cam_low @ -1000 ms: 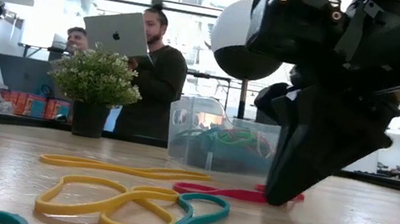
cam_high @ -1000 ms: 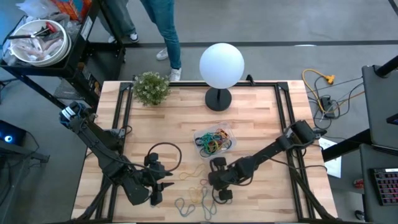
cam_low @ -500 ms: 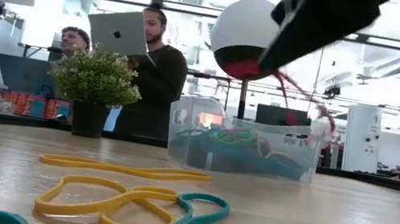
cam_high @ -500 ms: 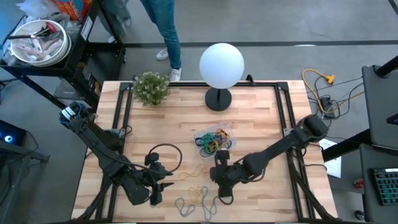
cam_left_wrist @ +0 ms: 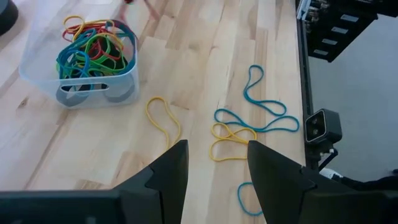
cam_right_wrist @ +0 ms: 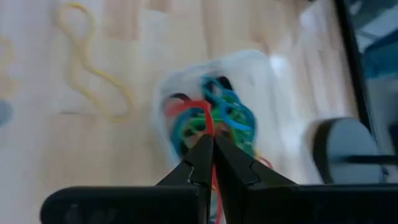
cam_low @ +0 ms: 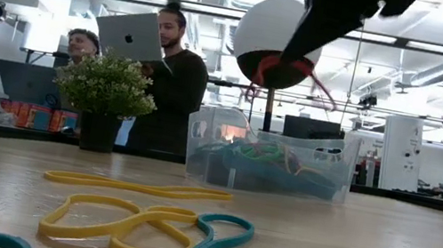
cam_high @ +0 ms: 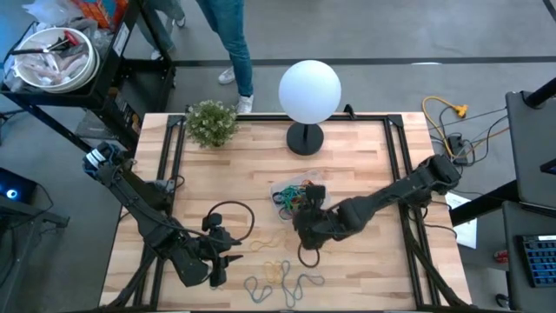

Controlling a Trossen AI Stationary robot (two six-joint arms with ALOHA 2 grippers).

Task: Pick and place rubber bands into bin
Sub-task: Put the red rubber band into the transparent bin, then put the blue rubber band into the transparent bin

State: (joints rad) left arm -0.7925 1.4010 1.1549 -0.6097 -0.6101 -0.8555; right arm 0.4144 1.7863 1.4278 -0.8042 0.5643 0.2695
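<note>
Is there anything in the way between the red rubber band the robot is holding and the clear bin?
Nothing visible is. The right gripper is shut on the red rubber band, which hangs in open air above the bin. The bin's top is open, with only other rubber bands lying inside.

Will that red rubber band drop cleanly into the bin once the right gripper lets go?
Probably. The red rubber band dangles limp from the right gripper, so it looks floppy and light. It might snag on a finger, or drape over the bin wall rather than fall inside.
</note>
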